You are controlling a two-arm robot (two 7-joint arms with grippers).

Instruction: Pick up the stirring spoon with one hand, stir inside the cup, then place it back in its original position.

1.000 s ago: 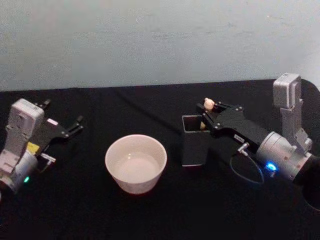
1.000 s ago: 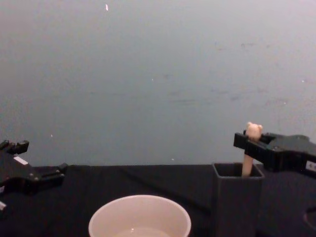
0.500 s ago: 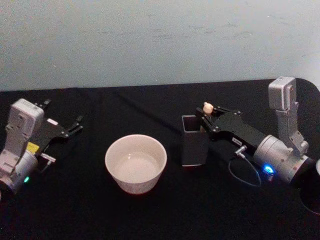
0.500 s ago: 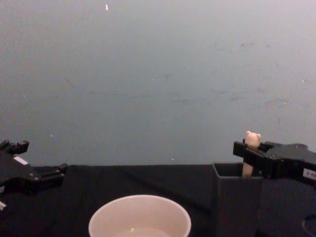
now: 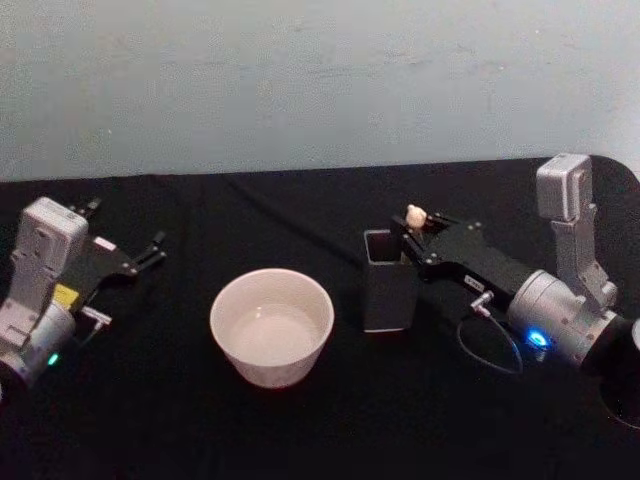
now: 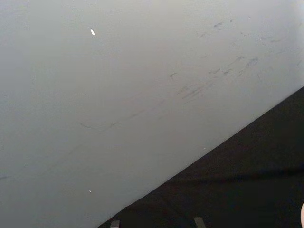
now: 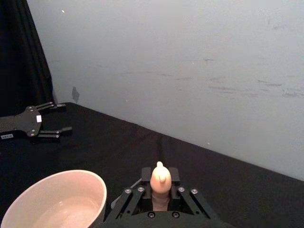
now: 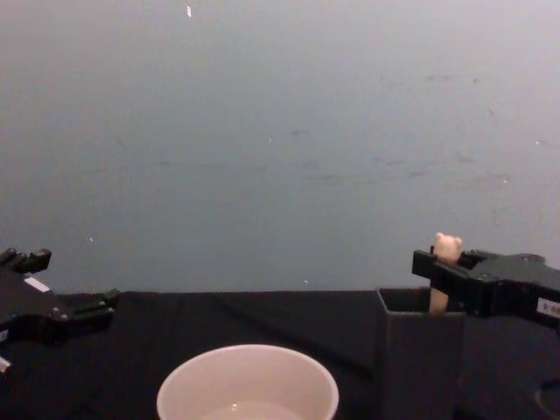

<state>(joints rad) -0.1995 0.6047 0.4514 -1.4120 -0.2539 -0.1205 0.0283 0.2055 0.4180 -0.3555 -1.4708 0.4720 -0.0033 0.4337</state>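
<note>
A black-draped table carries 2 things: the cup and, apparently touching nothing, the holder.

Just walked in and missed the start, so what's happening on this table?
The right gripper has its fingers closed on the stirring spoon just below its bear head, with the spoon standing in the dark grey holder. The cream cup sits to the holder's left, with nothing stirring in it. The left gripper rests open at the table's far left, idle.

Spoon stem is clamped between the right gripper fingers; cup is seen beside them.
</note>
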